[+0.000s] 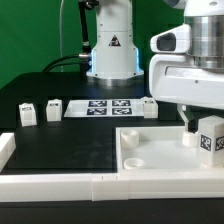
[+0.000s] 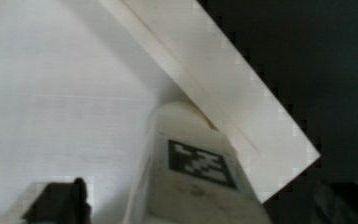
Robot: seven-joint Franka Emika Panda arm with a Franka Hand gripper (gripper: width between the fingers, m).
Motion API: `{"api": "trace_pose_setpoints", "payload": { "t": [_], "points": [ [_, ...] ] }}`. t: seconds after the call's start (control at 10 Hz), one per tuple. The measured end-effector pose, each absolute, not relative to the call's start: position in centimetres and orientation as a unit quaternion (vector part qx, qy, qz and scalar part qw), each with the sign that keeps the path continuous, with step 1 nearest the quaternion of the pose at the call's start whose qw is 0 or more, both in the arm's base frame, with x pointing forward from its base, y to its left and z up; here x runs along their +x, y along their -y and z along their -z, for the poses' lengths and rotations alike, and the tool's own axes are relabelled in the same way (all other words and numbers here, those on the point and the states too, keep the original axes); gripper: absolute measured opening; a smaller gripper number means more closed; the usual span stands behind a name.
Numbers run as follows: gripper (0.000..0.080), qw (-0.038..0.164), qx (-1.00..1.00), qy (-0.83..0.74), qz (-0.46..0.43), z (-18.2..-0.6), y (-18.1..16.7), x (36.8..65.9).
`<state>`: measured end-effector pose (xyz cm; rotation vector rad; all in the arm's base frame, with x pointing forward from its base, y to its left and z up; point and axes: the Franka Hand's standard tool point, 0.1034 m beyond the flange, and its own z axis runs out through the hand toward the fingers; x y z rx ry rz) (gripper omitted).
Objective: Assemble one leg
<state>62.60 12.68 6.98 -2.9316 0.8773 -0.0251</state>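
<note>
A stubby white plastic leg [image 1: 209, 140], marked with a black-and-white square tag, stood upright at the edge of the smooth white tray panel [image 1: 150, 152] on the matte black bench [image 1: 60, 140]. The dark jaws stood wide on either side of the leg, without gripping it.

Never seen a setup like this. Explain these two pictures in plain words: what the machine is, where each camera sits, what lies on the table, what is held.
The machine is a white robot arm with two dark fingers. One picture comes from a camera standing off the arm; the other from a camera on its wrist. On the black table lie a large white square tray-like panel, three small white tagged plastic blocks and a flat white marker board. A fourth block, the leg, sits between the fingers at the panel; whether they grip it is unclear.
</note>
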Motion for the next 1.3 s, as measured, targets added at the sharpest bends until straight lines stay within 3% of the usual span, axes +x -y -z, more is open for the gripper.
{"api": "trace_pose_setpoints", "payload": {
  "t": [0.6, 1.0, 1.2, 1.3],
  "points": [
    [0.0649, 0.021, -0.995, 0.093, 0.011, -6.46, -12.77, 62.36],
    [0.0649, 0.02, -0.988, 0.156, 0.01, -6.4, -12.6, 62.58],
    [0.0379, 0.02, -0.988, 0.156, 0.01, -6.38, -12.59, 62.57],
    [0.0379, 0.02, -0.988, 0.156, 0.01, -6.37, -12.57, 62.57]
  ]
}}
